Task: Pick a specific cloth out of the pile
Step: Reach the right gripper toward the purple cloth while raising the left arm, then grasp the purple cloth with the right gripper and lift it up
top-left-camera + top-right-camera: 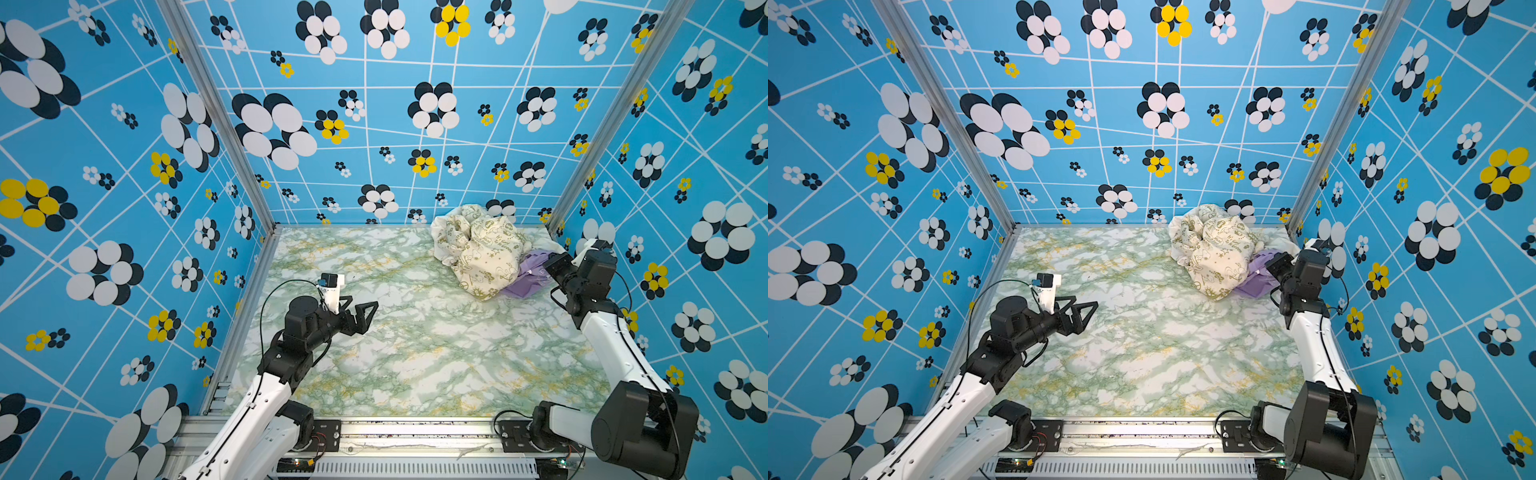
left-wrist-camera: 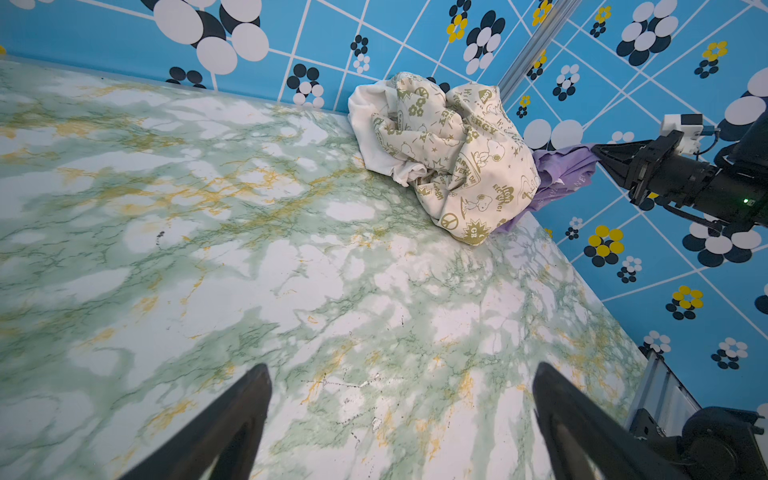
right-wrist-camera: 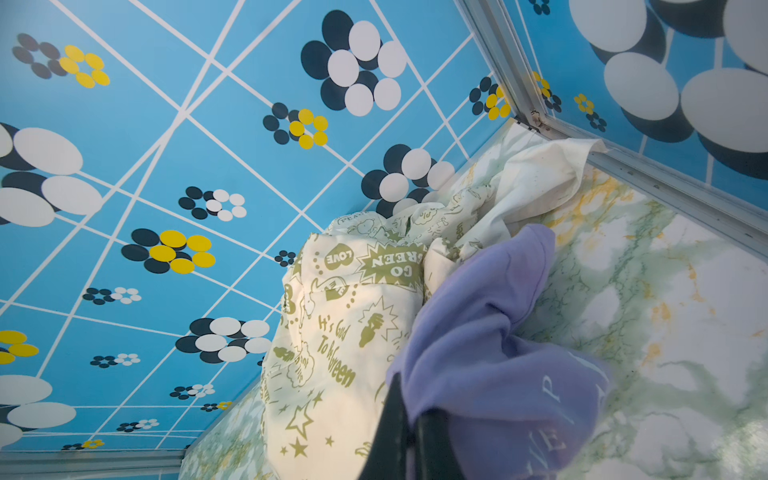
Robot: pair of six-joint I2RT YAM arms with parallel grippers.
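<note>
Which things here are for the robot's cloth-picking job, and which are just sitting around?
For the job: purple cloth; cream printed pile touching it; right gripper, shut on the purple cloth.
Just around: left gripper, open and empty; marble table; blue flowered walls.

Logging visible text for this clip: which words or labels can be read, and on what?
"GO GREEN": cream cloth, in a starburst.
"LOVE": same cloth, in a heart.
"It's Good To Be Green": same cloth.
"ERGY": same cloth, word's start folded away.
On the lavender cloth: white letters, only "NE" and "P" legible; rest blurred.
</note>
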